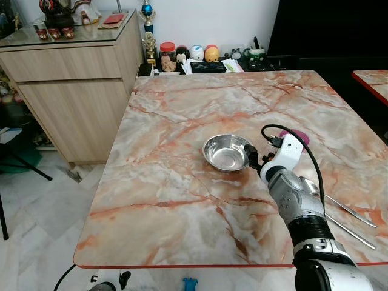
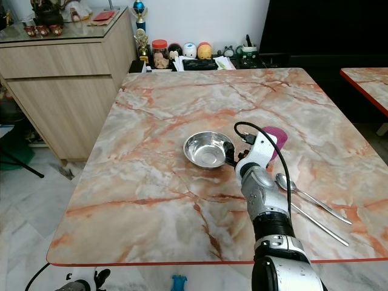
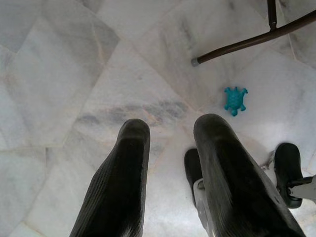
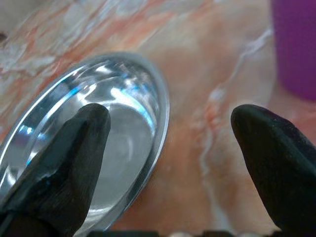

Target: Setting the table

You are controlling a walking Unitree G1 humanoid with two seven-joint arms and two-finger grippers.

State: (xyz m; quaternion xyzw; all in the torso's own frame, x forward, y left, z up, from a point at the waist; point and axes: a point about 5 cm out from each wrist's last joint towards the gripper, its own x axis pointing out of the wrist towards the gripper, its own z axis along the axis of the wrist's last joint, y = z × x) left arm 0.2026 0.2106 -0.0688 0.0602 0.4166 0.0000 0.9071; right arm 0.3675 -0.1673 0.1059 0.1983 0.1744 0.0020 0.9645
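With my right gripper (image 4: pixel 168 148) spread wide, one finger over the steel bowl (image 1: pixel 227 152) mid-table and one outside its rim, I feared the thin rim would skid on marble (purple cup (image 2: pixel 274 140) just beside) when I closed.

The marble-patterned table (image 1: pixel 182 182), veined in orange and grey with a red edge, carries a steel bowl (image 1: pixel 227 152) near its middle. Just beside the bowl stands a purple cup (image 2: pixel 274 140), and a spoon (image 2: pixel 310 197) and a chopstick (image 2: pixel 318 224) lie nearer the right front corner.
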